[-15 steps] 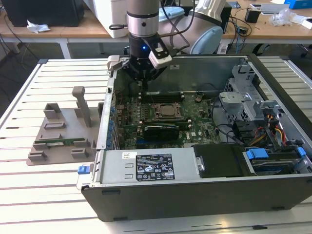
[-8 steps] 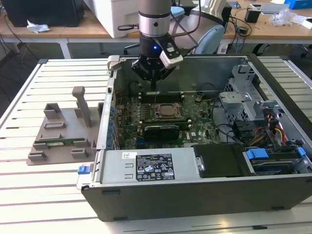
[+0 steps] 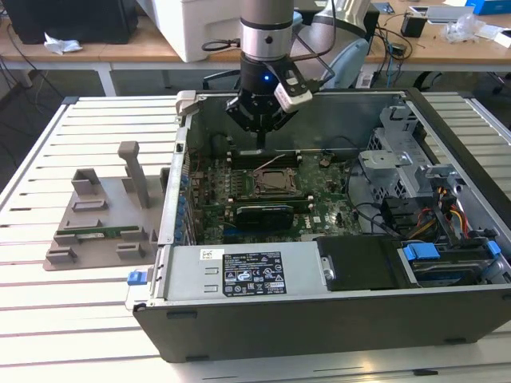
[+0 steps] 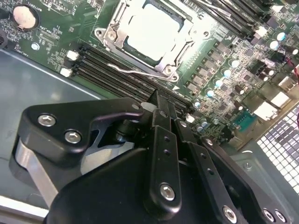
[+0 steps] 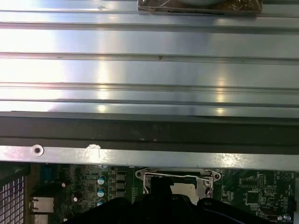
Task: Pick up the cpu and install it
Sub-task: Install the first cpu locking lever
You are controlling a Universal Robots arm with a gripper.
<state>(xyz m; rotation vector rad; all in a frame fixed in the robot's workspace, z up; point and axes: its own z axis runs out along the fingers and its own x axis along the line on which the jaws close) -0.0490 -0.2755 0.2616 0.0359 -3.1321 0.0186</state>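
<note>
The cpu [image 4: 152, 30] lies flat in the motherboard socket [image 3: 275, 182], its silver top framed by the metal load plate. A thin wire lever [image 4: 140, 72] runs along the socket's edge. In the first wrist view part of the cpu [image 5: 180, 187] and its frame peek out behind the gripper's black body. My gripper [image 3: 262, 137] hangs inside the open computer case, above the memory slots just behind the socket. Its black fingers [image 4: 161, 121] are pressed together, shut, with nothing between them.
The open case [image 3: 319, 319] rests on a slatted metal table [image 5: 149, 70]. A black expansion card [image 3: 263, 214] stands just in front of the socket. Drive bays and cables [image 3: 431, 207] fill the exterior view's right. A grey fixture tray [image 3: 104, 231] holding a green memory stick [image 3: 96, 234] lies at the left.
</note>
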